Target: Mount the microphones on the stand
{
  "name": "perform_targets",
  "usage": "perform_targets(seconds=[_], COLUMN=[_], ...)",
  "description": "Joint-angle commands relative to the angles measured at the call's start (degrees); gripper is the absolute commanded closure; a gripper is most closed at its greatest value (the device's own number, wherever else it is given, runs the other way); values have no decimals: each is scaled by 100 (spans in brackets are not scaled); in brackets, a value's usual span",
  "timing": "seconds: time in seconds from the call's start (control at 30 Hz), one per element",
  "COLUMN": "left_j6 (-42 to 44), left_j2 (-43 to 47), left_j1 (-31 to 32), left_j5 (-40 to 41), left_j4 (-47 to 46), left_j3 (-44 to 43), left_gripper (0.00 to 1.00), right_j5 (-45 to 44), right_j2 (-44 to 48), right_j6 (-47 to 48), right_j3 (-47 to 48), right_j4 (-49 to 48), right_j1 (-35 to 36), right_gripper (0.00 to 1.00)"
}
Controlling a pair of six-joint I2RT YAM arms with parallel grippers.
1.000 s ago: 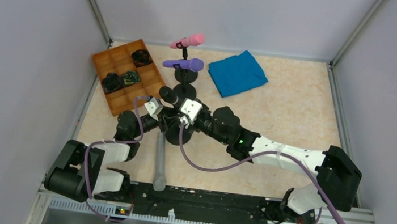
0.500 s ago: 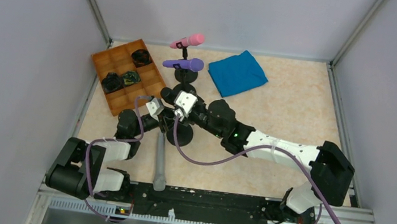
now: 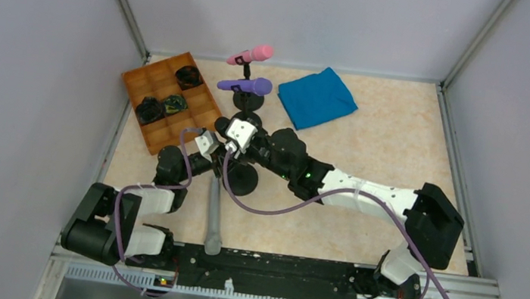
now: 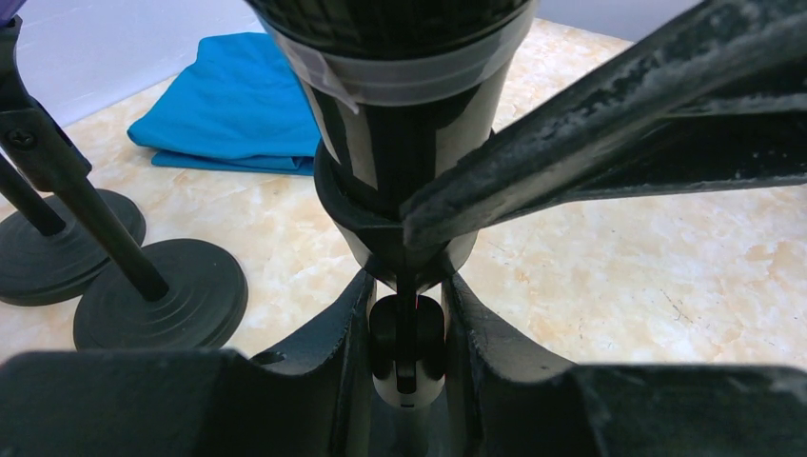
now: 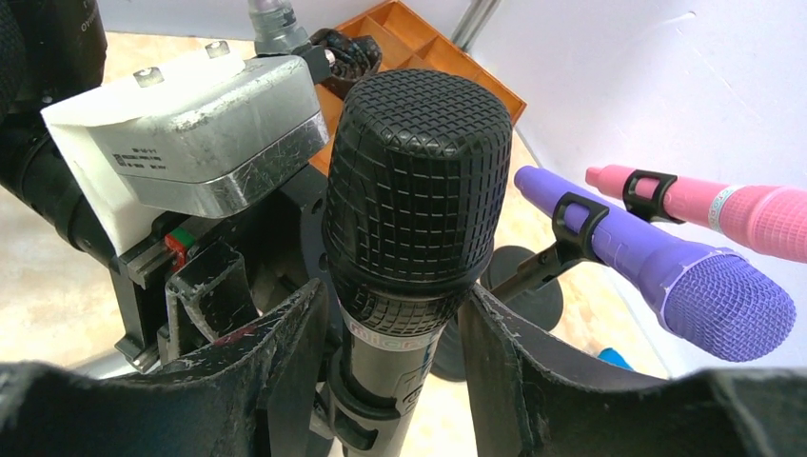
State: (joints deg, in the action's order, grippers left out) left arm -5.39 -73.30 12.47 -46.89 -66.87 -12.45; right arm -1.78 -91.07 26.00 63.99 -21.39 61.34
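- The left fingers are closed tight on the thin neck of the near stand, just under its clip.
- The right fingers stand partly open around the black mic, not yet closed on it, just below its mesh head.
- The black mic is upright but tilted, above the near stand. In the left wrist view its lower end sits in the stand's dark collar, right above the left fingers. Whether it is fully seated I cannot tell.
- One right finger crosses in front of the black mic's body in the left wrist view and touches it.
- The purple mic and the pink mic are each held in a clip on a far stand, both lying nearly level. The pink one is behind the purple one.
- A long grey rod lies flat on the table, just left of the near stand's round base, with one end toward the near edge.
- A folded blue cloth lies at the far side, right of the far stands.
- An orange tray with compartments sits at the far left, with dark items in some of them.
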Motion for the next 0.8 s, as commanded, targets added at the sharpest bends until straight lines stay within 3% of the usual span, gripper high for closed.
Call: perform_targets(seconds=[0.0,0.07,0.27,0.4,0.77], left_j6=[99,97,108,114,116], left_j2=[-80,-79,-79,-88,-117], left_j1=[19,19,19,19,19], left_j5=[-303,-303,-300,-282,-264], left_j4=[-124,-125,-116,-107,-106], left_j3=[-116,-118,-118,-118,-135], left_gripper=[100,100,100,100,100], right_j5=[33,-11,-160,-275,-352], right_j2=[-60,-78,-127,-153,-295], right_j6=[85,97,218,370,447], right_j3=[333,335,307,210,39], right_j4=[-105,-96,-69,2,972], right_j1=[-43,-48,-43,-41,-192], right_gripper=[48,51,73,100,100])
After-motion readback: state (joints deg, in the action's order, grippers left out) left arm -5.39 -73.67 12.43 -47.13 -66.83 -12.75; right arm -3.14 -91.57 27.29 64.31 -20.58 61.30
